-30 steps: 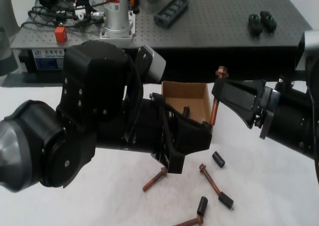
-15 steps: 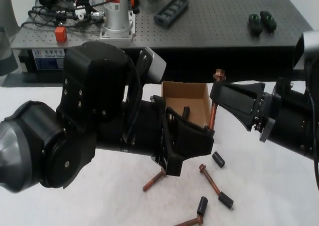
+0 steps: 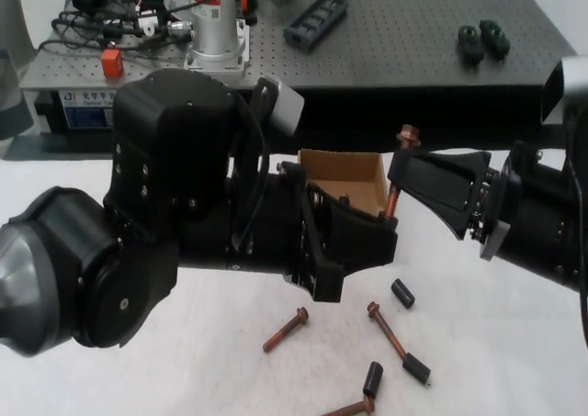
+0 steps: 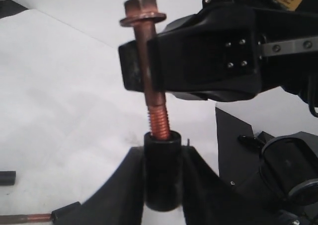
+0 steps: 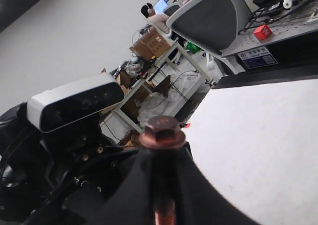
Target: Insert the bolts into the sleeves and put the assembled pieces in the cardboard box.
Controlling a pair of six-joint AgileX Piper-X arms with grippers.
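Note:
My right gripper (image 3: 399, 174) is shut on a copper bolt (image 3: 398, 179), held upright just right of the cardboard box (image 3: 342, 170). In the left wrist view the bolt (image 4: 148, 81) points head up, and its threaded tip sits in the mouth of a black sleeve (image 4: 161, 173). My left gripper (image 4: 161, 187) is shut on that sleeve from below. The bolt's hex head (image 5: 161, 131) rises between the right gripper's fingers (image 5: 119, 195). The left gripper (image 3: 375, 237) lies in front of the box and hides its near wall.
On the white table in front lie loose bolts (image 3: 285, 331) (image 3: 387, 330) (image 3: 349, 407) and loose black sleeves (image 3: 402, 293) (image 3: 416, 368) (image 3: 372, 377). A perforated bench (image 3: 413, 30) with cables, a black tray (image 3: 315, 18) and other gear stands behind the box.
My left gripper has risen and shifted right with the sleeve, up to the bolt's lower end. The right gripper and bolt have tilted and shifted slightly. A loose bolt below the left arm is uncovered.

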